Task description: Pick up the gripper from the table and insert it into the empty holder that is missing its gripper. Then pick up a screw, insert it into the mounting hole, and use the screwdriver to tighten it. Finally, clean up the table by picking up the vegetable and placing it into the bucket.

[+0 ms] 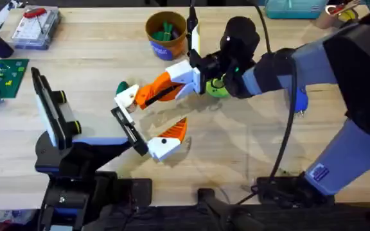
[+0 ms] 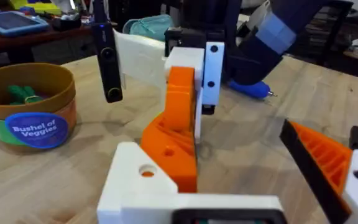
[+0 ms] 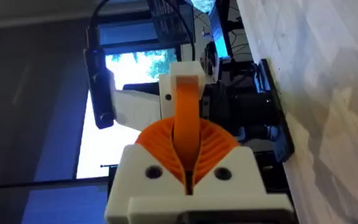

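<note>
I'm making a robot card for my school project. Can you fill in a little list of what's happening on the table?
right hand: shut on the gripper
the gripper: at the far end of the holder; seated or not, cannot tell
holder's other end: one orange finger already mounted
bucket: far side of the table, green pieces inside
screwdriver: lying on the table by the right arm
</note>
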